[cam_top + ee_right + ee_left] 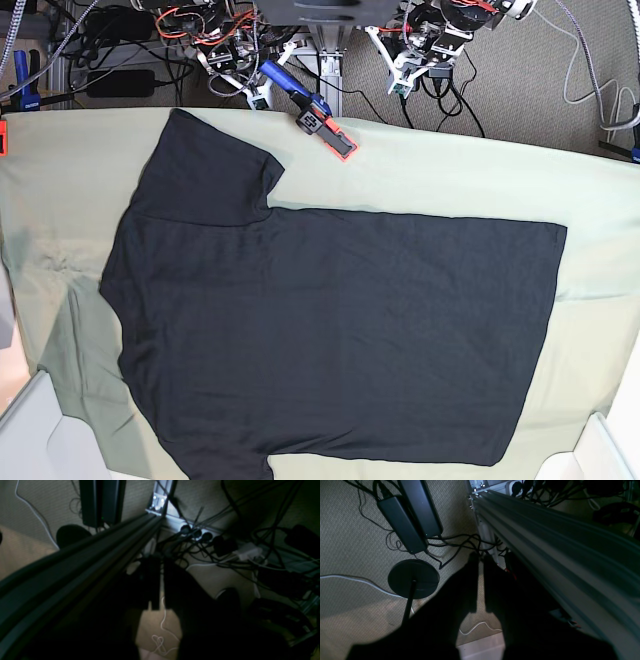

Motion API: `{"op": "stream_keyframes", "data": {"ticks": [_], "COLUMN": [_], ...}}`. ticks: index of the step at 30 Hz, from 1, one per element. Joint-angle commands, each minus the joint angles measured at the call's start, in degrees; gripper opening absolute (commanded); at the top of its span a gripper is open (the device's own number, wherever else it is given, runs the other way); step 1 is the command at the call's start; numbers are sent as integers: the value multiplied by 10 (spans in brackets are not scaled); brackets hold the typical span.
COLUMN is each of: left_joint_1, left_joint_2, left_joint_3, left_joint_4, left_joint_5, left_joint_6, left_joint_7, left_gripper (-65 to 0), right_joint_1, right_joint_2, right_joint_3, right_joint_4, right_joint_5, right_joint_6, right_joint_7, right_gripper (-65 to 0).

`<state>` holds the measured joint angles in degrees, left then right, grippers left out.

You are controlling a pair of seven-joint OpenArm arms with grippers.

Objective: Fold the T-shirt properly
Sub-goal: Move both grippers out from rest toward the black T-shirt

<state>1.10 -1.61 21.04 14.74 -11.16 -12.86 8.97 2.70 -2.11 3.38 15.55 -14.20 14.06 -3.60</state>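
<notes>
Awaiting first fold: T-shirt (330,330) flat on table (600,200), untouched.
Left hand (480,560) and right hand (160,556) nearly closed, empty, parked past 12 o'clock edge; next, grasp a sleeve.

Floor is beige woven carpet (350,537), littered with black cables (455,542), a white cable (352,580) and two black power bricks (407,517). A round black stand base (413,578) rests on it. A grey aluminium frame rail (557,555) crosses above; a loaded power strip (200,533) lies beyond.
</notes>
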Motion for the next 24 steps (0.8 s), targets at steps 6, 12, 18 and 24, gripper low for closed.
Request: {"op": "stream_keyframes", "data": {"ticks": [6,12,18,24], "left_joint_1": [-1,-2,-2,-2], "left_joint_2": [2,-2,-2,-2], "left_joint_3": [0,0,0,0], "left_joint_4": [10,10,10,10], "left_joint_5": [-2,-1,20,20], "left_joint_6": [2,2,2,2], "left_joint_7": [-3,0,0,0], "left_gripper": [-573,-573,-573,-573], "right_joint_1": [-9,-14,-13,-15], "right_joint_2": [-9,-9,-9,-9], "right_joint_3": [1,1,1,1], "right_joint_4": [5,5,5,5], "right_joint_5": [3,53,73,71], "right_joint_6": [-23,-23,-23,-23], "right_joint_7": [6,7,6,6], "right_gripper": [-609,-609,-609,-609]}}
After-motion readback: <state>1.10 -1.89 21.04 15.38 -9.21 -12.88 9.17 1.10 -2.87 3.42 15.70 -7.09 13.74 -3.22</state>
